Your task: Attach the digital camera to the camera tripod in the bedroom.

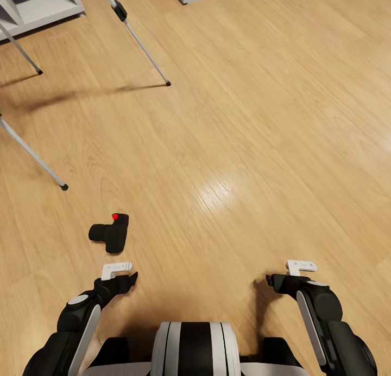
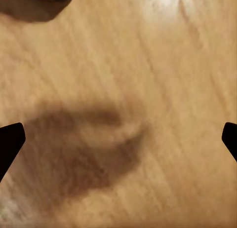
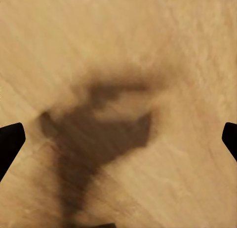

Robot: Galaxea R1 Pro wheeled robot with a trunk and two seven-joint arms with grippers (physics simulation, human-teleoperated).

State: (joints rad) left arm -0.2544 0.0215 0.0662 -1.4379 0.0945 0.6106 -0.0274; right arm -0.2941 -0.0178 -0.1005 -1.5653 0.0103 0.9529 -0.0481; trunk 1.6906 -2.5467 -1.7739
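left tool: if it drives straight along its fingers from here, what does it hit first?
Probably bare wood floor. The left tool is open over its own shadow, nothing between the fingers. The digital camera sits off that line, so likely missed; depth is unclear.

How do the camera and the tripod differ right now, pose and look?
The digital camera is a chunky black body lying flat; the camera tripod stands on thin silver legs. The camera lies just ahead of the left gripper; the tripod stands farther off, its head out of frame. Both rest on the wood floor.
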